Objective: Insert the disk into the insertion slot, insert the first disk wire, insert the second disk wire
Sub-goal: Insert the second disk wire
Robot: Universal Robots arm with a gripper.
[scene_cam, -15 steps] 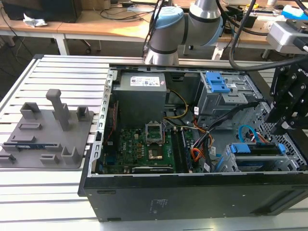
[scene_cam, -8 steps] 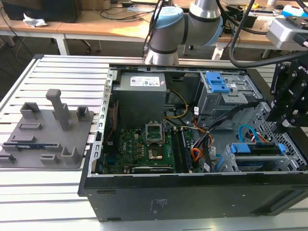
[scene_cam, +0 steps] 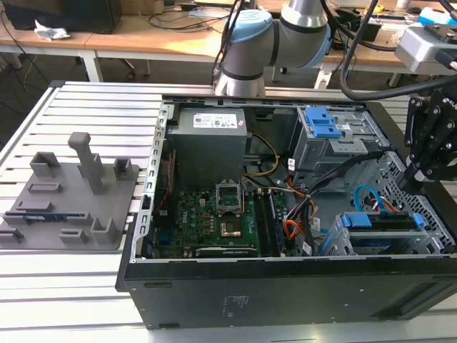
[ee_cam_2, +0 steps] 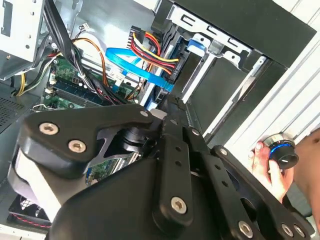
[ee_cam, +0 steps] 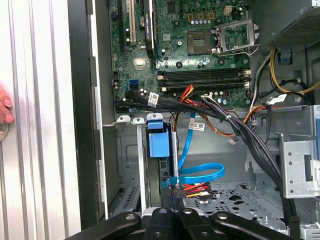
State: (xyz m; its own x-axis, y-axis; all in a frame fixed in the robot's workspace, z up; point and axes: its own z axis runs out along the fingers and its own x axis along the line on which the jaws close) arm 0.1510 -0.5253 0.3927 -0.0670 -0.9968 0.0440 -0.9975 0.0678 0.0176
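Gripper sits at the right edge of the exterior view, black linkage hanging over the right end of the open computer case. It is closed.

Just below the gripper, lower right of the exterior view: the disk, blue carrier frame visible, seated in the insertion slot, a low grey metal cage. In the first wrist view the disk's blue frame stands at frame centre inside the cage.

Second disk wire, light blue, loops from the disk's rear end at lower centre of the first wrist view; also seen in the exterior view and in the second wrist view. First disk wire, orange-red bundle with black plug, meets the disk's end beside it.

Motherboard at centre left of the case. A person's hand holds a round knob, right edge of the second wrist view.
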